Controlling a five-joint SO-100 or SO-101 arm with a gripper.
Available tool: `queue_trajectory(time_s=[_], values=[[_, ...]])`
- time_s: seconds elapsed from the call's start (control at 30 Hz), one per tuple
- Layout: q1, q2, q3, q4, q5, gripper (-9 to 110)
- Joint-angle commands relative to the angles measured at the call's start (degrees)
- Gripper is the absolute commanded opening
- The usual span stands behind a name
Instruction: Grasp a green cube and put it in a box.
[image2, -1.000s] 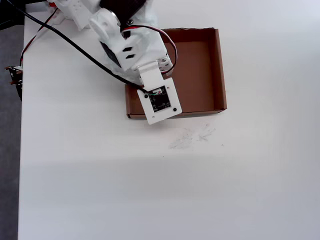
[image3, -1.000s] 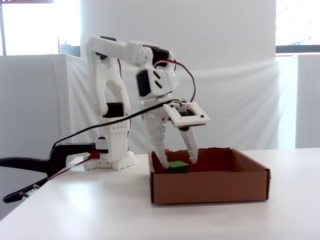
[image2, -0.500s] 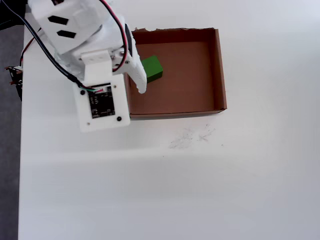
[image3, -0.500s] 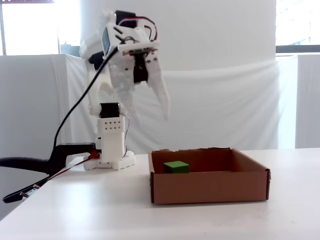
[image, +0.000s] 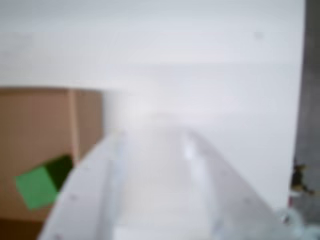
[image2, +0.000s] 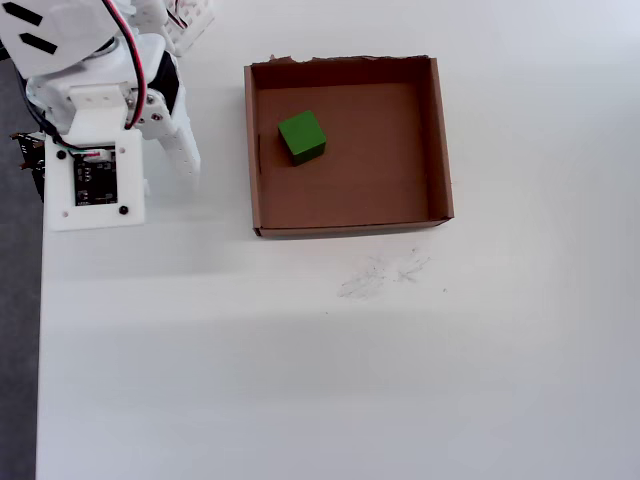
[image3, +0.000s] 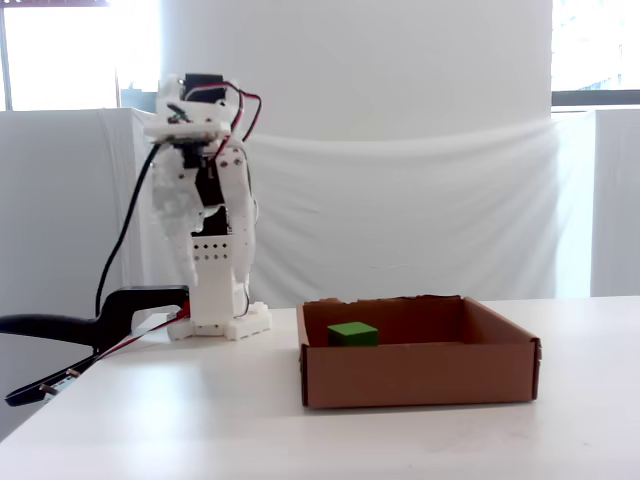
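The green cube (image2: 301, 136) lies on the floor of the brown cardboard box (image2: 441, 140), near its left wall in the overhead view, with nothing touching it. It also shows over the box's front wall (image3: 420, 375) as the green cube (image3: 352, 333) in the fixed view. My gripper (image2: 160, 170) is well left of the box, beside the arm's base, with nothing in it. One white finger (image2: 182, 152) sticks out past the camera board. The wrist view is blurred: the gripper (image: 152, 135) fills the bottom, and the cube (image: 36, 186) and the box (image: 35, 120) sit at the left edge.
A camera board (image2: 95, 185) rides on the wrist. The arm's base (image3: 220, 320) stands at the table's back left, with black and red cables and a black clamp (image3: 60, 328) trailing off the left edge. Faint scuff marks (image2: 380, 275) lie in front of the box.
The gripper let the cube go inside the box, rose, and swung left away from it to fold back over the base. The cube stays where it was dropped.
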Motion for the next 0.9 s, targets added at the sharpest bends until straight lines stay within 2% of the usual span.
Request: queue_trajectory(time_s=[0.0,0.53,0.87], values=[[1.58,7.12,3.34,0.62,-3.34,14],[4.39,30.76,22.85,9.58,-6.24,14],[4.57,30.76,25.31,13.18,-6.68,14]])
